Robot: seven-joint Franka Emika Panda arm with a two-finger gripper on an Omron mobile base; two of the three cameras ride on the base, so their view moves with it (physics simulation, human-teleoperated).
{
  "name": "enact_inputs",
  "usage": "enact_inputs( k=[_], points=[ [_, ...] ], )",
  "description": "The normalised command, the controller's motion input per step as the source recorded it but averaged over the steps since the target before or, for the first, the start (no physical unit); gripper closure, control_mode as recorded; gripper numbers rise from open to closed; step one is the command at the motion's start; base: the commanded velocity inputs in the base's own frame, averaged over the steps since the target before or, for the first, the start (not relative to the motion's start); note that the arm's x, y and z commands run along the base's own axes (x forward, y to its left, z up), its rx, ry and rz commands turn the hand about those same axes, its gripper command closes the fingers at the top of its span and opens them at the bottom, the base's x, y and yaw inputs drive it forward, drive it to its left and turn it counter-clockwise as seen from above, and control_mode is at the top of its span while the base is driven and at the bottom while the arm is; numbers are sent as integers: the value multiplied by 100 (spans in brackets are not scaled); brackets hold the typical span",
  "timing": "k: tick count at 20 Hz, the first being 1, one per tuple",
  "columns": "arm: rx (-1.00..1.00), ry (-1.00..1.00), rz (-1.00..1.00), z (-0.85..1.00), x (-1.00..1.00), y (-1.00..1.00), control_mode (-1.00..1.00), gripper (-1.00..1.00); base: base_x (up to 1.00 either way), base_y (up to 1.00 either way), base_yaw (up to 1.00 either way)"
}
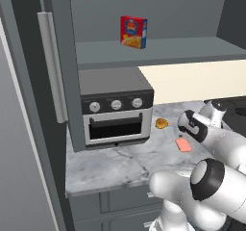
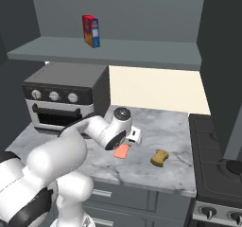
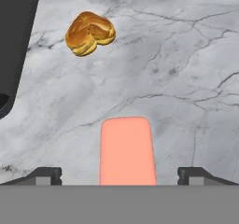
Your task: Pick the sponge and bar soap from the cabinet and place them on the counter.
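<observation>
While the bar soap [image 3: 127,150] lies flat on the counter [image 3: 186,55] between the wide-open jaws, released, the sponge can be seen on the counter, clear of the gripper.

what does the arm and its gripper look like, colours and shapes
The arm is built of glossy white, rounded tube-like links joined by dark grey to black bands at the joints. The wrist ends in a white block with black trim. The gripper has two small dark grey finger tips with squared, stepped ends. No cables or markings are visible.
</observation>
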Motion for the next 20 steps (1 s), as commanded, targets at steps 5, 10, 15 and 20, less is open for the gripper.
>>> enact_inputs(
  k=[5,10,15,20],
  points=[
    [-4,0,-1,51,-31,3,-100,-100,0,0,0],
    [-6,-6,-1,50,-36,0,-100,-100,0,0,0],
    [-7,-9,-2,57,-39,0,-100,-100,0,0,0],
    [-7,-9,-3,61,-40,0,-100,-100,0,0,0]
  ],
)
